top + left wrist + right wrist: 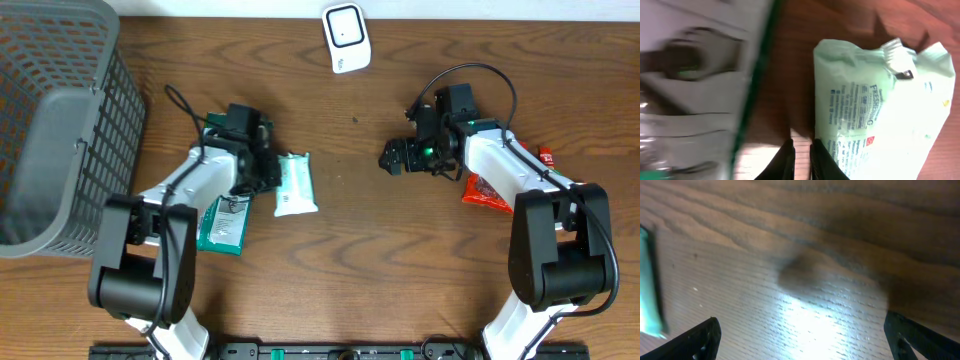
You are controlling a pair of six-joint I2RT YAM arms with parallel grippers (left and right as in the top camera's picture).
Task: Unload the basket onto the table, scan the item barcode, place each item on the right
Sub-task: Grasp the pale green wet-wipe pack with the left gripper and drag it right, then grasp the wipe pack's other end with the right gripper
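A pale green wipes packet (295, 185) lies flat on the wooden table, left of centre. My left gripper (268, 172) sits low at its left edge. In the left wrist view the packet (880, 100) fills the right side, and my left gripper (801, 146) is shut, with only a sliver of wood between its fingers; the right finger touches the packet's edge. The white barcode scanner (346, 38) stands at the back centre. My right gripper (388, 158) hovers right of centre, open over bare wood (801, 320). The packet's edge (647, 280) shows at far left there.
A dark green packet (222, 222) lies under my left arm, blurred at the left of the left wrist view (690, 75). A red packet (487, 190) lies under my right arm. A grey mesh basket (60, 130) fills the far left.
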